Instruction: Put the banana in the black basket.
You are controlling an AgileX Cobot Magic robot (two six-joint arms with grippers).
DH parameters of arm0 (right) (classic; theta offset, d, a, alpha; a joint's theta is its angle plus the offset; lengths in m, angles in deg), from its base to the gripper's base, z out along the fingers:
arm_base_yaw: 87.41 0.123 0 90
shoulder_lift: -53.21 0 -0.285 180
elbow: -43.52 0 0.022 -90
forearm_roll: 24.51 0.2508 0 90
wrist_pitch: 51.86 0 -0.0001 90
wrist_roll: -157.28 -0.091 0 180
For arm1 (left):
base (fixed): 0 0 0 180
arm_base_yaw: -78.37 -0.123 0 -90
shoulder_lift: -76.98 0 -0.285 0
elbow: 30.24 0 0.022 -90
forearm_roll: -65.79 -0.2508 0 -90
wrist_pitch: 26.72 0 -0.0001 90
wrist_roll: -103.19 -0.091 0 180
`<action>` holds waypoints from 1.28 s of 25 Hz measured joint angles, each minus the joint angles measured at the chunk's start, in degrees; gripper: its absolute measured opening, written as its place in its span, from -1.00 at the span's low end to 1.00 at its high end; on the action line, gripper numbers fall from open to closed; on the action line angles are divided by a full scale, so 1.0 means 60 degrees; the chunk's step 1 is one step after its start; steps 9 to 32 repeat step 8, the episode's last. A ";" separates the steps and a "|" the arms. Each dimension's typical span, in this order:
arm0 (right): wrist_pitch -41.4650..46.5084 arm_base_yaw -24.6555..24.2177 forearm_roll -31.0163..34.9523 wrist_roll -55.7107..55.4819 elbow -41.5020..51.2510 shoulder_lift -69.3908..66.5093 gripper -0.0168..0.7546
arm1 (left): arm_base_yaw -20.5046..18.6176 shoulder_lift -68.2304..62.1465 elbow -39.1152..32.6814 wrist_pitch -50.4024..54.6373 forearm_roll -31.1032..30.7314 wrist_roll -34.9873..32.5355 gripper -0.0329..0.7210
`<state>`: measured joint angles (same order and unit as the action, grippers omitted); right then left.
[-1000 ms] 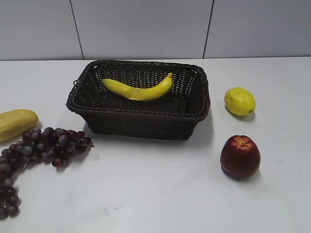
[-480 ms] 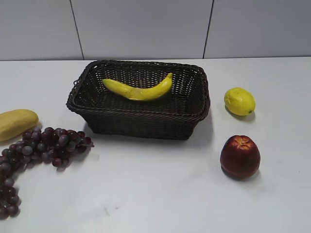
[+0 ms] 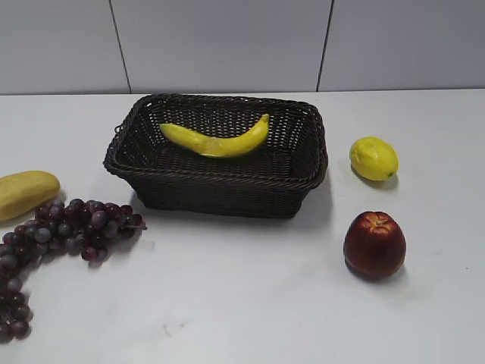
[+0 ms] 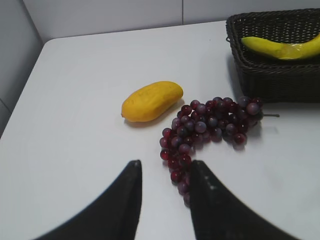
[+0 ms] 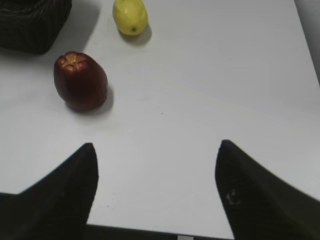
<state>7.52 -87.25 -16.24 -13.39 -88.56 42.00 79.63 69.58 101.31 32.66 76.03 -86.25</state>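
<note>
The bright-yellow curved banana (image 3: 217,139) lies inside the black basket (image 3: 220,186) at the back middle of the table. It also shows in the left wrist view (image 4: 282,47), inside the basket (image 4: 270,80). My left gripper (image 4: 164,165) is open and empty above the table next to the grapes, far from the basket. My right gripper (image 5: 156,150) is wide open and empty above bare table near the front edge. Neither gripper shows in the exterior view.
A bunch of dark red grapes (image 3: 61,231) and a pale-yellow oblong fruit (image 3: 24,192) lie left of the basket. A lemon (image 3: 373,158) and a red apple (image 3: 374,243) lie to its right. The table's left edge (image 4: 20,100) is near.
</note>
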 joint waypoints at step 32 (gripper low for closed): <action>0.0000 0.0000 0.0003 0.0011 0.0010 0.0616 0.48 | 0.0000 0.0000 0.0000 0.0000 0.0000 0.0000 -0.07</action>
